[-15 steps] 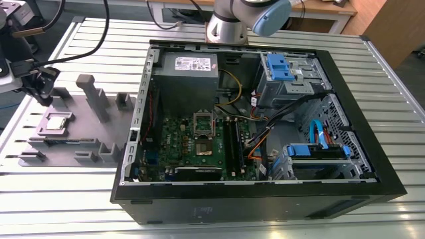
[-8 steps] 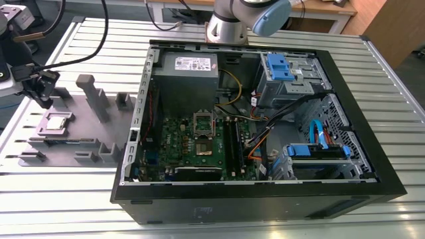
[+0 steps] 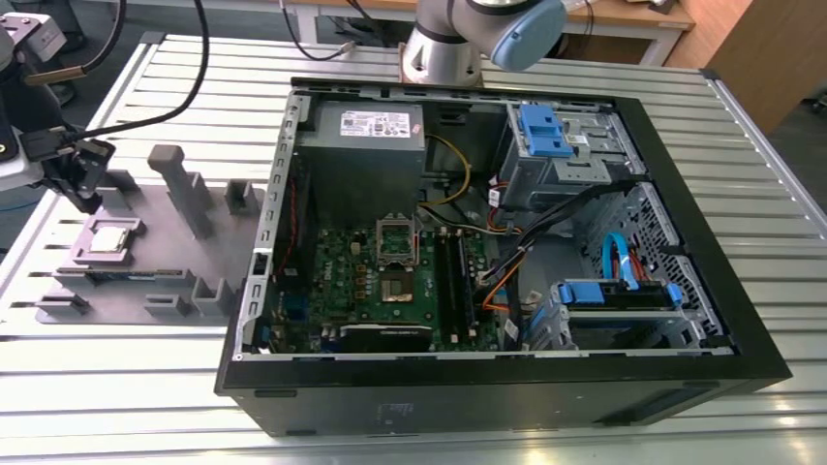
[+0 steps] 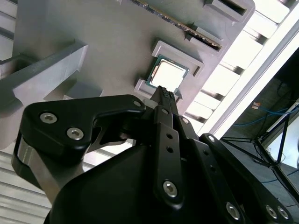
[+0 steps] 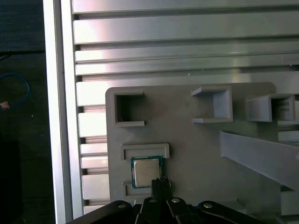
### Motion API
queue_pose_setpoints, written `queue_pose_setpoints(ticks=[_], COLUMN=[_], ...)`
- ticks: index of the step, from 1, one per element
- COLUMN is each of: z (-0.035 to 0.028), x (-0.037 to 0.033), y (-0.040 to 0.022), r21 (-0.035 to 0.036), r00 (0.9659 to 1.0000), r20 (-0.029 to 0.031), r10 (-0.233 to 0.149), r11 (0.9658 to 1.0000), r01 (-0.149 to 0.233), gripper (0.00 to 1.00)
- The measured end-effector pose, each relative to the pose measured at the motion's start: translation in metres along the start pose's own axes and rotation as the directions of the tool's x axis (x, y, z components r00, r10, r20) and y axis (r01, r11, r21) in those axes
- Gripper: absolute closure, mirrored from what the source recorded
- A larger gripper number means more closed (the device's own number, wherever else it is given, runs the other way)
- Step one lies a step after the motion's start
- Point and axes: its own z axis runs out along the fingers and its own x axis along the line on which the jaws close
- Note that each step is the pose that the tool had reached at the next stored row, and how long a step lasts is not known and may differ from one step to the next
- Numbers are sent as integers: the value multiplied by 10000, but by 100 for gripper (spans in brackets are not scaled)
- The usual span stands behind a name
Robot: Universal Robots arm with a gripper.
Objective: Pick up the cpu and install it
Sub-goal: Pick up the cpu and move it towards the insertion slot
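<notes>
Pincer: we see the pincer (image 5: 159,183) with its two black fingertips pressed together and nothing between them. It hangs over the near edge of the cpu.
Cpu: the cpu (image 5: 145,171) lies flat, shiny side up, in a shallow pocket of the grey holder plate (image 5: 187,135). In the exterior view this plate sits on the exterior view's left, outside the computer case (image 3: 517,387).
Contact: we cannot tell from the wrist views whether the tips touch the cpu. The exterior view suggests the pincer is above the plate, not on it.
Step in hand: we judge this to be the approach for the pick. The cpu is not yet lifted and the socket (image 3: 398,242) on the green board (image 3: 375,281) looks unfilled.
Doing it well: we would spread the fingers wider than the cpu and centre them over it. The grip should go on the two sides left free by the raised lips (image 5: 145,150), and the cpu should stay level.
Risk: we think an off-centre grip could tilt the thin cpu or catch it on a lip.
Surface: the plate rests on a ribbed aluminium table (image 3: 155,378), which is bright and reflective. Taller grey blocks (image 3: 181,184) stand near the pocket, so there is little side room.
Room: we see dark floor (image 5: 23,140) beyond the table edge with a blue cable (image 5: 14,88) lying on it. Black cables (image 3: 194,58) hang over the table, and wooden furniture (image 3: 762,48) stands behind.
</notes>
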Motion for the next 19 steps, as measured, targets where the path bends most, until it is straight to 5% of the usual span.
queue_pose_setpoints(ticks=[8,19], z=[8,126], x=[0,43], y=[0,-4], r21=[-2,6], r00=[10000,10000], r20=[3,1], r10=[1,1], r11=[10000,10000], r01=[-1,-1], gripper=[89,89])
